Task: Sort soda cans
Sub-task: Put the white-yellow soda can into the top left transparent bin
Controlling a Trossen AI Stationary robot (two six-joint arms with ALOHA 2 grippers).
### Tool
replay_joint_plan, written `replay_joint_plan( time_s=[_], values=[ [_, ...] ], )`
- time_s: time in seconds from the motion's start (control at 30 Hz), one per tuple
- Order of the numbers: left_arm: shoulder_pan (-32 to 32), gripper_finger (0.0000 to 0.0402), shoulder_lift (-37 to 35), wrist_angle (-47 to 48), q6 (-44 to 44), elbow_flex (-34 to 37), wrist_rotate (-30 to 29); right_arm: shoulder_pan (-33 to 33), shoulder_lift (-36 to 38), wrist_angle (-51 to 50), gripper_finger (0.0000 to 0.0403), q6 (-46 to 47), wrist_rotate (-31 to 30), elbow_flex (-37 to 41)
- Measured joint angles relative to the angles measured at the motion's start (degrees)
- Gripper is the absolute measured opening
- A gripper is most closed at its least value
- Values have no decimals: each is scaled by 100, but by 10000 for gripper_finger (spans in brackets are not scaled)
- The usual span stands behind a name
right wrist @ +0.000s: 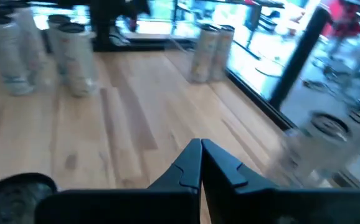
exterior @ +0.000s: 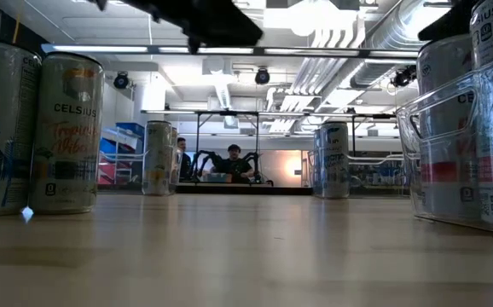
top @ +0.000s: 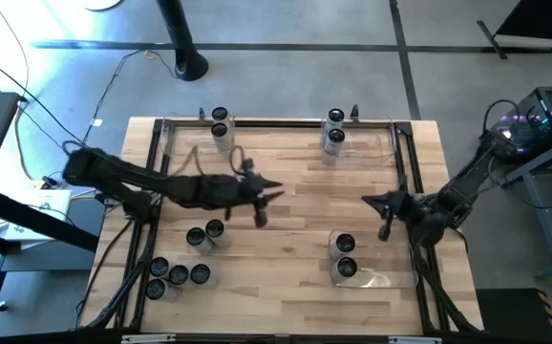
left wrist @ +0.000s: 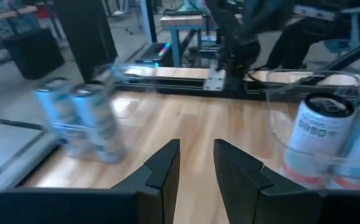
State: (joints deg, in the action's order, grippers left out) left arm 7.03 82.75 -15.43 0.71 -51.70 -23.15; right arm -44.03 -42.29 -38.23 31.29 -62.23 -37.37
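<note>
Several loose soda cans (top: 179,274) stand upright on the table's near left, two more (top: 205,233) just beyond them. Clear bins hold two cans each: far left (top: 220,124), far right (top: 334,134) and near right (top: 345,256). My left gripper (top: 274,191) hovers over the table's middle, pointing toward the right edge. In the left wrist view it (left wrist: 197,165) is open by a narrow gap, with nothing between the fingers. My right gripper (top: 370,202) is raised just beyond the near right bin. It (right wrist: 200,155) is shut and holds nothing.
The clear bins' walls rise at the far left (top: 176,129), far right (top: 383,134) and near right (top: 391,279). Bare wood (top: 295,248) lies between the loose cans and the near right bin. Black frame rails (top: 152,172) run along the table's sides.
</note>
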Motion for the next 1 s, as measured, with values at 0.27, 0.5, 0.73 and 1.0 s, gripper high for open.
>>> replay_joint_plan(
  time_s=[0.27,0.5,0.73,1.0],
  values=[
    [-75,90,-887,302,-146,61,-6,1644,-161,4300,2,-3618,2962,532],
    [342,92,-1481,855,-935,66,-59,2557,-1097,5162,30,-3778,4347,321],
    [1258,165,-1773,2097,-1334,-423,-334,2971,-2309,5311,125,-3483,5437,-18],
    [1806,280,-867,5446,410,-2401,-975,2929,-2882,5149,178,-2884,6596,-39]
  ],
)
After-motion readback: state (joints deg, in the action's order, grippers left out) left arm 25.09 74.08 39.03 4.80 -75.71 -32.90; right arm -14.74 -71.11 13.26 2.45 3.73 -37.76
